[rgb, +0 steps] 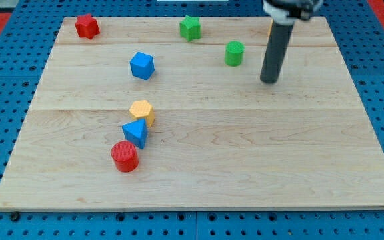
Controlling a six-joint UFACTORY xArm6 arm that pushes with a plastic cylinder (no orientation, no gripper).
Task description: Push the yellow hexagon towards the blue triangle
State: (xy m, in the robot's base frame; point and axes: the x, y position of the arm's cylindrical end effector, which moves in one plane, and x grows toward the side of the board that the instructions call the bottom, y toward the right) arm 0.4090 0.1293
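The yellow hexagon [142, 111] lies left of the board's middle. The blue triangle [136, 133] sits just below it, touching or nearly touching it. My tip [268, 81] is at the lower end of the dark rod, in the upper right part of the board. It is far to the right of and above both blocks, touching neither.
A red cylinder [125, 157] lies just below the blue triangle. A blue cube-like block [142, 65] sits above the hexagon. A red star-like block [87, 27] is at top left, a green star-like block [191, 27] at top middle, a green cylinder [234, 53] left of my tip.
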